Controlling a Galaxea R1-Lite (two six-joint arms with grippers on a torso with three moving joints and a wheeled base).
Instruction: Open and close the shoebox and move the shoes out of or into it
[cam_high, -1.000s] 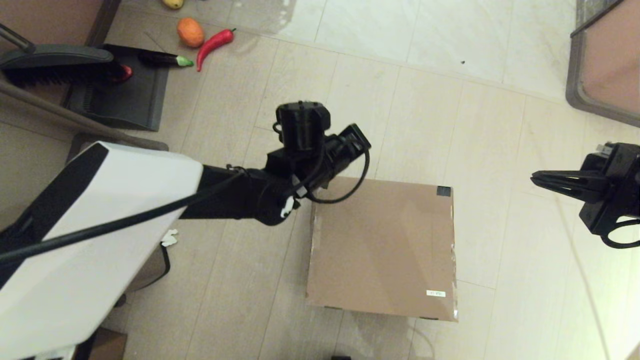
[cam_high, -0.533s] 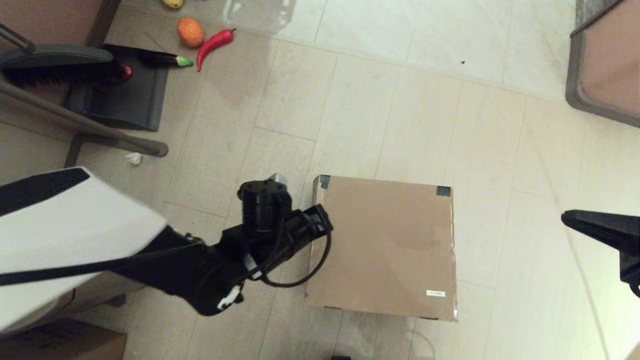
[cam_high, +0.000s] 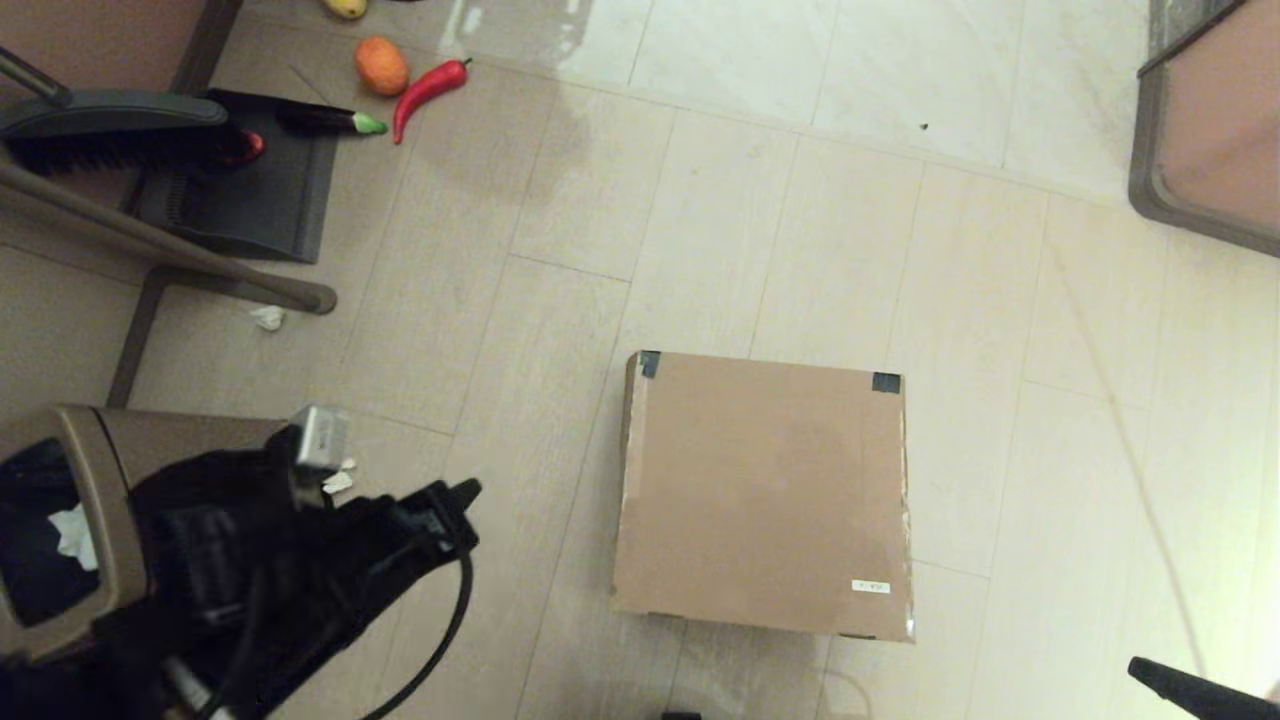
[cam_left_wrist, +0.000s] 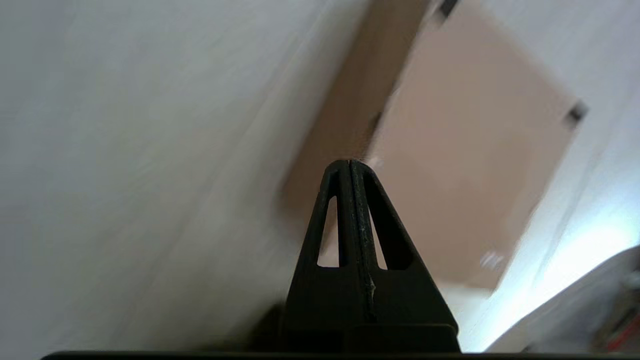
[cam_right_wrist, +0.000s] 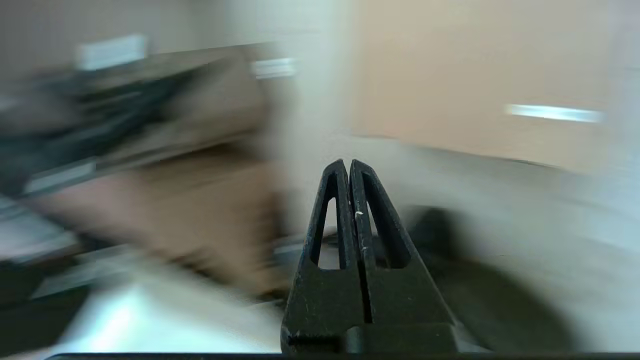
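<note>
Both arms have pulled right back toward us in the last second: our left gripper (cam_left_wrist: 350, 165), which a moment ago reached out over the far left corner of the shoebox (cam_high: 765, 490), now sits low at our left in front of the brown trash bin (cam_high: 95, 480), fingers pressed flat together with nothing between them. Our right gripper (cam_right_wrist: 349, 164) has drawn back too; only a dark sliver of it shows at the near right edge of the head view, and its wrist camera shows it clenched on nothing as well. Just beyond, the shoebox lies flat on the tiled floor (cam_high: 820, 200), lid fully down, black tape on its two far corners, small white label (cam_high: 871, 587) near our right. No shoes are in sight anywhere, so we judge they are inside and this pass is closed out. Farther off lie the dustpan (cam_high: 240, 190), a red chili (cam_high: 428, 88) and an orange fruit (cam_high: 381, 64), untouched.
</note>
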